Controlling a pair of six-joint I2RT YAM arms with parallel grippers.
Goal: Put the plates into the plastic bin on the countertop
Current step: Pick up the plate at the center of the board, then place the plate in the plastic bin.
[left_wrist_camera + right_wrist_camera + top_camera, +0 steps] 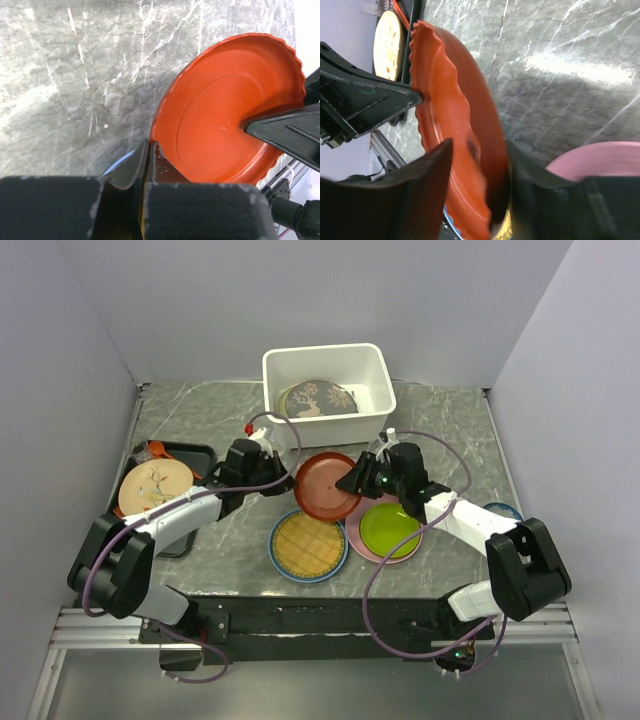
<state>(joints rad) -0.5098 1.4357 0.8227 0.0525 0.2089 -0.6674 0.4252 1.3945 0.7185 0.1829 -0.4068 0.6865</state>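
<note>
A red plate (pixel 325 487) with a scalloped rim hangs tilted above the countertop (pixel 200 410), between both grippers. My left gripper (pixel 288 480) is shut on its left rim, jaws pinched on the edge in the left wrist view (pixel 148 146). My right gripper (pixel 354 483) is open and straddles the opposite rim (pixel 480 150), one finger over the inner face, the other under it. The white plastic bin (pixel 372 368) at the back holds the grey plate with the animal figure (pixel 318 400). The yellow woven disc (pixel 307 543) lies on a blue plate (pixel 277 558). The lime green plate (pixel 388 529) lies on the pink plate (pixel 360 540).
A black tray (pixel 190 455) at the left holds the cream plate with a leaf sprig (pixel 155 486) and an orange item (pixel 157 450). A small blue-and-white bowl (pixel 503 510) sits at the right behind the right arm. Grey walls close in three sides.
</note>
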